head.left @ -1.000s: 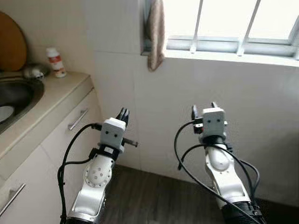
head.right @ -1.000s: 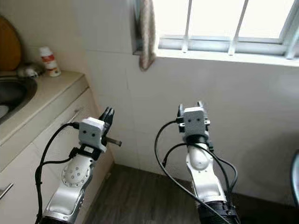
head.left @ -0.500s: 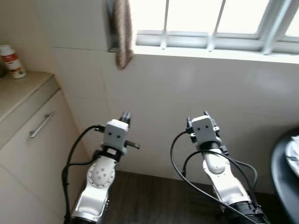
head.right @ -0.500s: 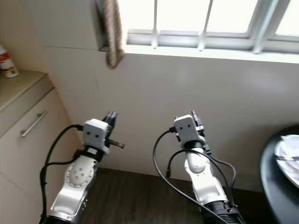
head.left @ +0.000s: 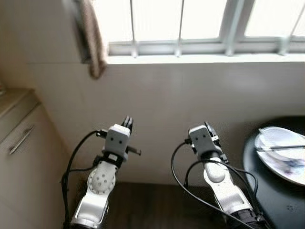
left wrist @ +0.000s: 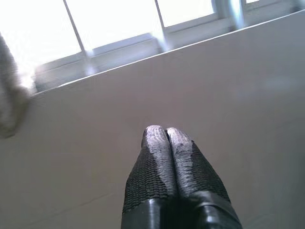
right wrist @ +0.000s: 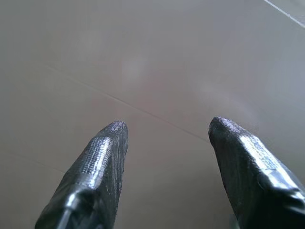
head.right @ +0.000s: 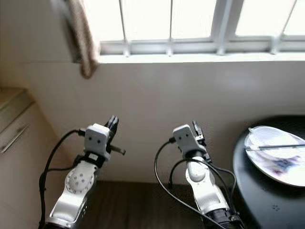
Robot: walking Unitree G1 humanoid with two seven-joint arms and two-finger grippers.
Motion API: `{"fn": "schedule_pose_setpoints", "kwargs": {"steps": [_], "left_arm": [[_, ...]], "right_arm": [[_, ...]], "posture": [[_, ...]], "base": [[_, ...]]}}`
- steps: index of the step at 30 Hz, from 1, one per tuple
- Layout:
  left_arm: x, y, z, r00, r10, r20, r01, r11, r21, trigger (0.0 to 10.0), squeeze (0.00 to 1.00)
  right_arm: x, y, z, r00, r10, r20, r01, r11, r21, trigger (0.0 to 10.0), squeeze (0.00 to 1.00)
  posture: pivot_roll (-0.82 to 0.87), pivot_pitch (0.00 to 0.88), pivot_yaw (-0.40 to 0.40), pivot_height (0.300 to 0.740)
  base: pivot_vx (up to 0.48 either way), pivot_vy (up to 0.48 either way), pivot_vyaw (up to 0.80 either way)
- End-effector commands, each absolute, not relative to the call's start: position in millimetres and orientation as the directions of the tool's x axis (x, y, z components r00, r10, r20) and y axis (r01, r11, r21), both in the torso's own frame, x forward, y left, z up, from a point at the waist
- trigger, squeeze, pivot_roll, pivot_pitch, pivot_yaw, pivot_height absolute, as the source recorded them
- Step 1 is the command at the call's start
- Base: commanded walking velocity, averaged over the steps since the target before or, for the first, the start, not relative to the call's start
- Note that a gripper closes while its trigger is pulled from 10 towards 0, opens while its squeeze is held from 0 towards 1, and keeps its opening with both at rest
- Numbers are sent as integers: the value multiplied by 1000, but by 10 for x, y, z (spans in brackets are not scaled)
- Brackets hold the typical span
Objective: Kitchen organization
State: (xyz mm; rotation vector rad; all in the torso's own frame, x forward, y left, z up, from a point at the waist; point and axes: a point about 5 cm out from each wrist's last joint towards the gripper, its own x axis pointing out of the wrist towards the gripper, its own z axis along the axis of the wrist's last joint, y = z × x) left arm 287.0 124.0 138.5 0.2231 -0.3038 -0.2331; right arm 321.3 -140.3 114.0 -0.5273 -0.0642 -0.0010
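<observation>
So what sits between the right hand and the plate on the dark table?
Nothing. In the left eye view, just bare tiled wall and the table's dark edge separate the open right hand from the plate.

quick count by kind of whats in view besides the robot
round black table: 1
white plate: 1
utensil lying across the plate: 1
hanging cloth: 1
cabinet with handle: 1
total: 5

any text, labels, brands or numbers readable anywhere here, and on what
None can be read.
The plate on the dark round table bears only blurred bluish marks, not legible as words.
The cloth by the window, the cabinet and both grippers carry no visible writing.
</observation>
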Motion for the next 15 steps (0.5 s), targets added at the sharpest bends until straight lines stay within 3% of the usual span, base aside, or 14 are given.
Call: {"fn": "schedule_pose_setpoints", "kwargs": {"steps": [1,10,15], "left_arm": [[2874,1241,1372,929,-261,261,193,946,259,10000,0],[2877,1263,1356,935,-245,257,186,954,233,10000,0],[2874,1261,1327,938,-247,244,191,954,231,10000,0]], "right_arm": [[3240,-1409,1162,997,13,70,25,852,-522,10000,0],[3239,-1395,1107,998,22,52,14,793,-609,10000,0],[3230,-1409,1023,999,40,24,-11,711,-703,10000,0]], "posture": [[-84,0,46,740],[-83,0,46,740],[-84,0,46,740]], "base": [[0,-337,0],[0,-34,0],[0,0,0]]}}
